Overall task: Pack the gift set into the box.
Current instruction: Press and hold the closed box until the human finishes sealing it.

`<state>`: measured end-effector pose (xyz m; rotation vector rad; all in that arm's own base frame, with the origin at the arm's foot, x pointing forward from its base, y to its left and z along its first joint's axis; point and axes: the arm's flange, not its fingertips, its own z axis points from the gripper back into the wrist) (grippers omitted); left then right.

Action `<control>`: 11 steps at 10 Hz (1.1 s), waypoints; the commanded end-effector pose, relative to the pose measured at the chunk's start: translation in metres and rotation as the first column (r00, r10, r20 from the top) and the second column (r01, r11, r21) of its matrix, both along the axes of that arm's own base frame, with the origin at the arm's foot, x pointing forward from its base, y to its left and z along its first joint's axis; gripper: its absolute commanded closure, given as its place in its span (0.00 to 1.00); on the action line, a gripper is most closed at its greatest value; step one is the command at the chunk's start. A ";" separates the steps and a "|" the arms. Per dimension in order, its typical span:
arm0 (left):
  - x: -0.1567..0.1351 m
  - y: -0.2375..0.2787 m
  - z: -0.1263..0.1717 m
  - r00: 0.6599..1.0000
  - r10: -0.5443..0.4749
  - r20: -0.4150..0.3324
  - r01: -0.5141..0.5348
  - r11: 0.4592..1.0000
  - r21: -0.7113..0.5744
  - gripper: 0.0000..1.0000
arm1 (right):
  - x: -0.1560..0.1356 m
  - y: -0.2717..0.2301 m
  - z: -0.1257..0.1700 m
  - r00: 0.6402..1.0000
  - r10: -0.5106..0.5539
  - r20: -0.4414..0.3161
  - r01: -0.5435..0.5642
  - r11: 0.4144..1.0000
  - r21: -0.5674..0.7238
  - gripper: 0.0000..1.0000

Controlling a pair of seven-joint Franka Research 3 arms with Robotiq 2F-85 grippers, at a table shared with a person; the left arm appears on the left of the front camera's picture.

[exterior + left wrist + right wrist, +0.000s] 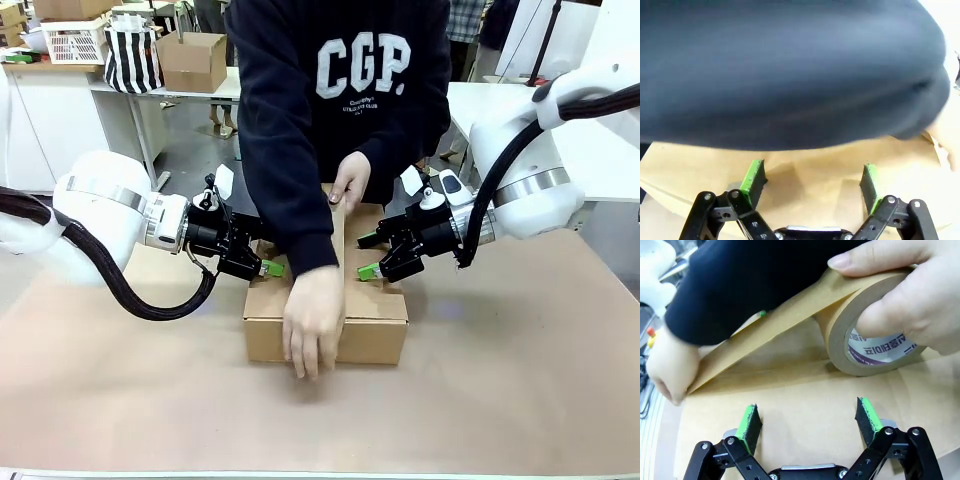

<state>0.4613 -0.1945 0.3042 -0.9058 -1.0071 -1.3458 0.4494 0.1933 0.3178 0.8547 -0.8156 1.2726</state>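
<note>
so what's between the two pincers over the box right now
In the front view, the person's forearm and a strip of brown tape cross the box between the left pincer and right pincer.

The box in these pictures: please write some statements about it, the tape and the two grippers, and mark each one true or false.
1. The box has its top flaps closed. True.
2. The person holds a roll of brown tape over the box. True.
3. The right gripper is shut on the tape. False: its fingers are spread, with nothing between them, above the box top.
4. The left gripper is open, with the person's dark sleeve close in front of it. True.
5. The person's other hand rests on the table, away from the box. False: it presses on the near edge of the box.
</note>
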 end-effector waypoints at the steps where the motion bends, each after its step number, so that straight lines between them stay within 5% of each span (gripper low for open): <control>1: -0.001 0.001 -0.004 1.000 -0.001 0.010 0.001 1.000 -0.005 0.00 | -0.004 -0.002 -0.003 1.000 -0.004 0.001 0.004 1.000 -0.007 0.00; 11: -0.001 0.001 -0.004 1.000 -0.001 0.010 0.001 1.000 -0.005 0.00 | -0.004 -0.002 -0.003 1.000 -0.004 0.001 0.004 1.000 -0.007 0.00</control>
